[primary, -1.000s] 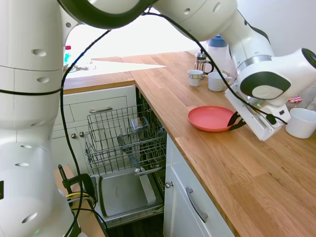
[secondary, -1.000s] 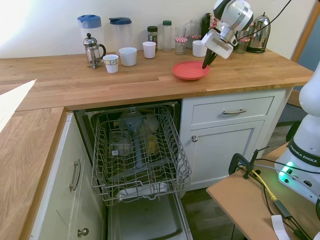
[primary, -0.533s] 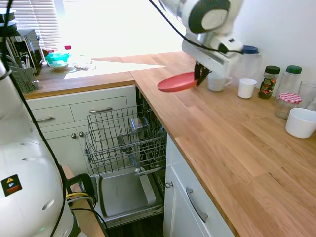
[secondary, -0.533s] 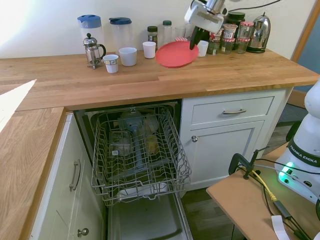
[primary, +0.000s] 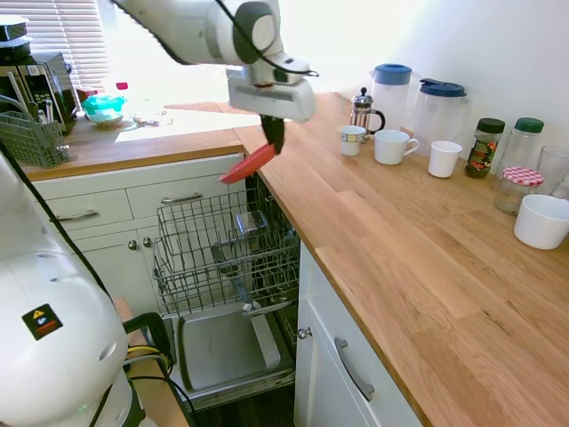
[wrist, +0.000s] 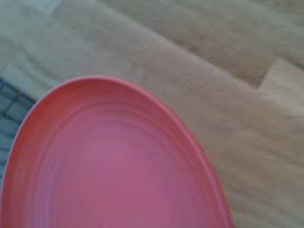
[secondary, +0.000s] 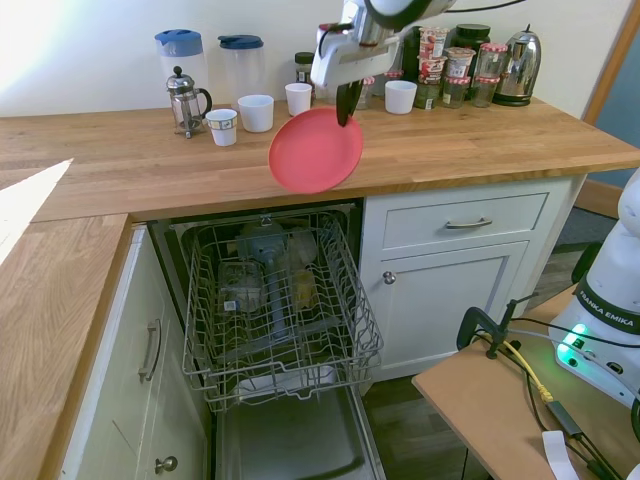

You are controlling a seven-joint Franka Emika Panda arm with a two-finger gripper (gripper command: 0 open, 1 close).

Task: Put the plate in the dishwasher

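The plate (secondary: 316,151) is pinched at its upper rim by the gripper (secondary: 343,108) and is carried in the air, tilted, over the counter (secondary: 480,150) edge just above the open dishwasher (secondary: 278,300). The pick-up can be judged done. What is left is lowering the plate into the pulled-out rack (primary: 227,249), slotting it among the wires and releasing it.
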